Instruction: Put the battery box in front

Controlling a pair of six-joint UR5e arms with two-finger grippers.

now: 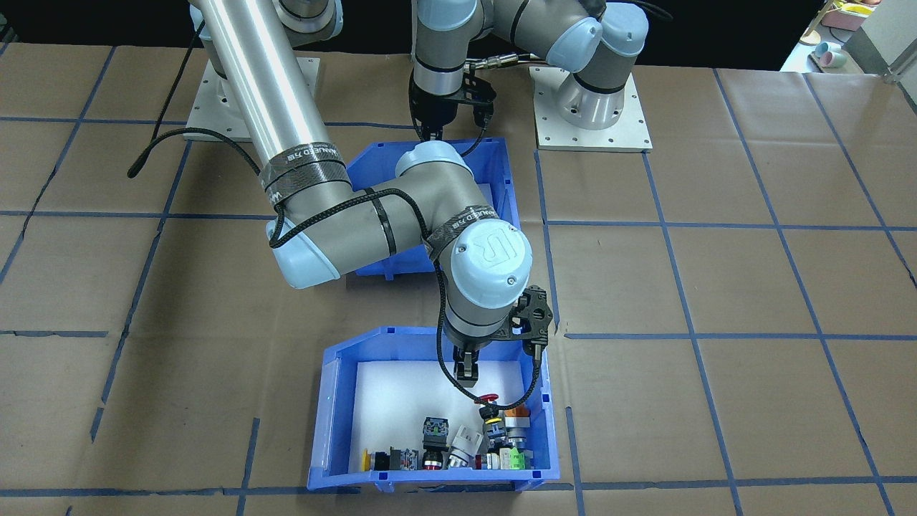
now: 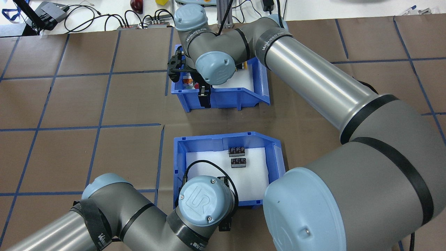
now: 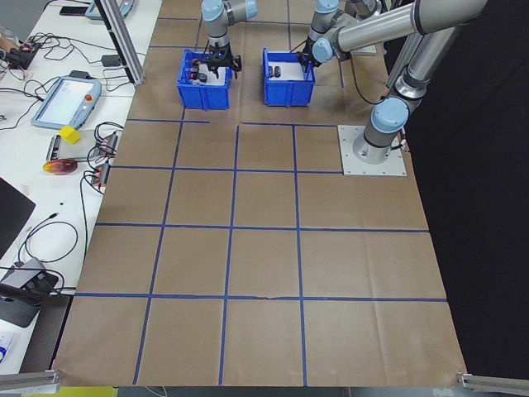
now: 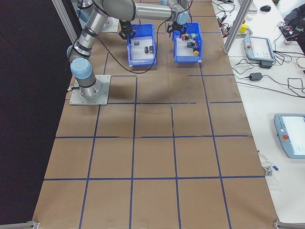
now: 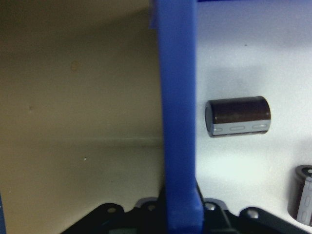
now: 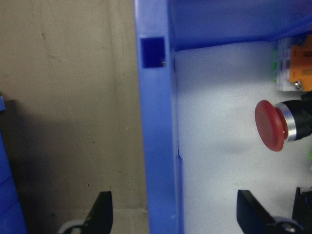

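- On the surface, the battery box (image 2: 228, 167) looks light, stiff plastic; loose cells could roll.
- Left gripper (image 5: 179, 219) straddles its wall, seemingly clamped.
- Right gripper (image 6: 173, 214) spread around button bin (image 1: 437, 408) wall.

Blue battery box (image 2: 223, 141), white-lined, sits upright holding dark cylindrical cells (image 2: 238, 161).

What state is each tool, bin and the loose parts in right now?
left tool: shut on the battery box's wall.
right tool: open, straddling the switch bin's wall.
battery box: on the table, nearer the robot than the switch bin.
switch bin: on the table, not gripped.
cell: lying on its side on the liner.
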